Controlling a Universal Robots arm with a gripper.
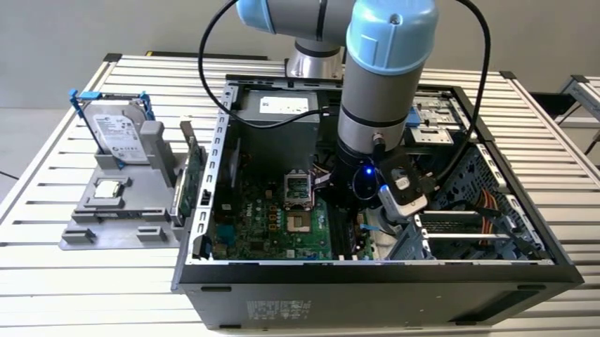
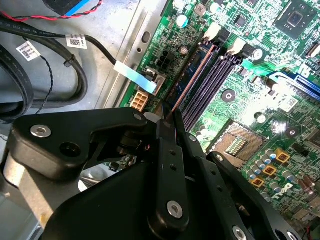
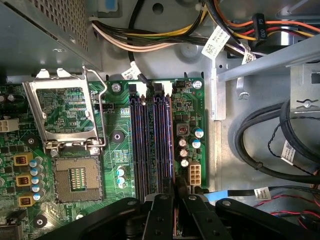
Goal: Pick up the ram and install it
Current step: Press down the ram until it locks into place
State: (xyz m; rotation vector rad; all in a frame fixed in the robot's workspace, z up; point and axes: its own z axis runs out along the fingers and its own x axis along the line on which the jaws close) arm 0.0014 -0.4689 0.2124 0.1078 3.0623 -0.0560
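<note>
The ram [image 2: 192, 80] is a thin stick seen edge-on, standing along the outermost of the dark memory slots [image 2: 212, 82] on the green motherboard [image 2: 260, 75]. My gripper [image 2: 167, 122] is shut on its near end, with the black fingers pressed to both faces. In the first wrist view the ram [image 3: 170, 145] runs down the slot nearest the board's edge, into my gripper [image 3: 175, 197]. In the exterior view my gripper [image 1: 361, 217] is low inside the open computer case [image 1: 375, 270], over the board; the arm hides the stick there.
The open processor socket [image 3: 75, 175] with its raised metal frame [image 3: 62, 107] lies beside the slots. Bundled cables [image 3: 150, 35] and a black cable loop [image 3: 265, 145] crowd the case wall. Outside the case, a grey fixture [image 1: 117, 225] holds a hard drive [image 1: 122, 137], a processor chip [image 1: 109, 188] and an expansion card [image 1: 192, 182].
</note>
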